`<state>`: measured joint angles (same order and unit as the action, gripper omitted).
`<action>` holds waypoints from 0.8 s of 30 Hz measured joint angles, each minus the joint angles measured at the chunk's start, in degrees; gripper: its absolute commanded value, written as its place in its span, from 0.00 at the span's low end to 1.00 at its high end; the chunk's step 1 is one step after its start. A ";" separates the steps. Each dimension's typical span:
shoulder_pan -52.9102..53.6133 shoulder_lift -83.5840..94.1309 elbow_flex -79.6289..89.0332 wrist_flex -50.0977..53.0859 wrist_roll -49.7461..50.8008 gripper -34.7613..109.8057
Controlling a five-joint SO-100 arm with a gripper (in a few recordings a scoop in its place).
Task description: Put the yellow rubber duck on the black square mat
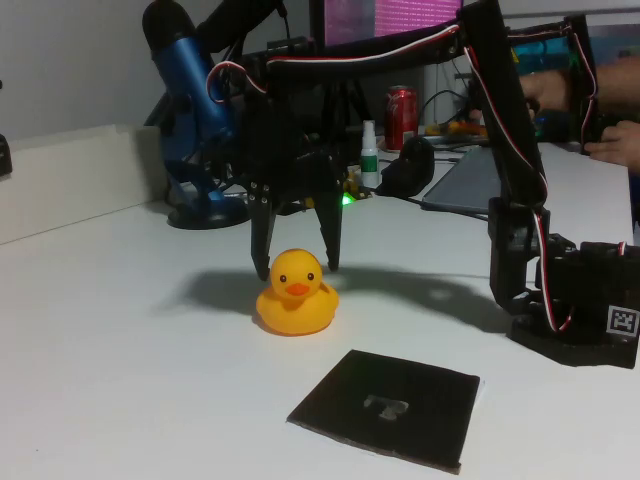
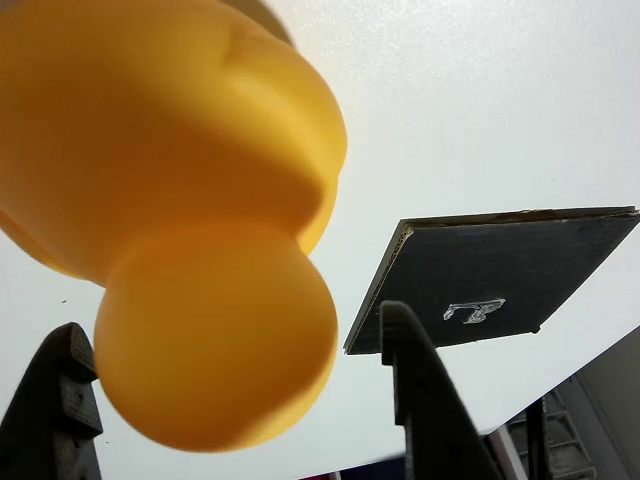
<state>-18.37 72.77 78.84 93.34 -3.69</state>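
The yellow rubber duck (image 1: pixel 296 294) sits upright on the white table, facing the fixed camera, its orange beak and black eyes in plain sight. My black gripper (image 1: pixel 297 268) hangs open right behind and over it, one finger on each side of the duck's head, with a gap showing to the head. In the wrist view the duck (image 2: pixel 180 210) looms large and close, its round head between my two dark fingertips (image 2: pixel 415 400). The black square mat (image 1: pixel 388 408) lies flat near the front right of the duck, apart from it, with a pale T mark; it also shows in the wrist view (image 2: pixel 500 270).
My arm's base (image 1: pixel 570 300) stands on the table at the right. Behind the duck are a blue microphone (image 1: pixel 190 120), a red can (image 1: pixel 402 117), a small spray bottle (image 1: pixel 370 155) and a laptop (image 1: pixel 465 180). A person's hands (image 1: pixel 610 140) are at the far right.
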 measured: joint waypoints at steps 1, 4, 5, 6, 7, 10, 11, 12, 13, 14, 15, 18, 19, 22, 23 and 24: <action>-0.09 0.00 0.00 0.00 0.00 0.47; -0.62 0.00 0.00 0.00 0.44 0.47; -1.05 0.00 0.00 0.00 0.53 0.47; -1.32 0.00 0.00 0.00 0.53 0.47; -1.32 0.00 0.00 0.00 0.53 0.47; -1.41 0.00 0.00 0.00 0.53 0.47; -1.41 0.00 0.00 0.00 0.53 0.47; -1.41 0.00 0.00 0.00 0.53 0.47; -1.41 0.00 0.00 0.00 0.53 0.47; -1.41 0.00 0.00 0.00 0.53 0.47; -1.41 0.00 0.00 0.00 0.53 0.47; -1.41 0.00 0.00 0.00 0.53 0.44; -1.41 0.00 0.00 0.00 0.53 0.43; -1.41 0.00 0.00 -0.09 0.53 0.38; -1.41 0.00 0.00 -0.09 0.53 0.36; -1.41 0.00 0.00 -0.09 0.35 0.35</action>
<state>-19.78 72.77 78.84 93.25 -3.34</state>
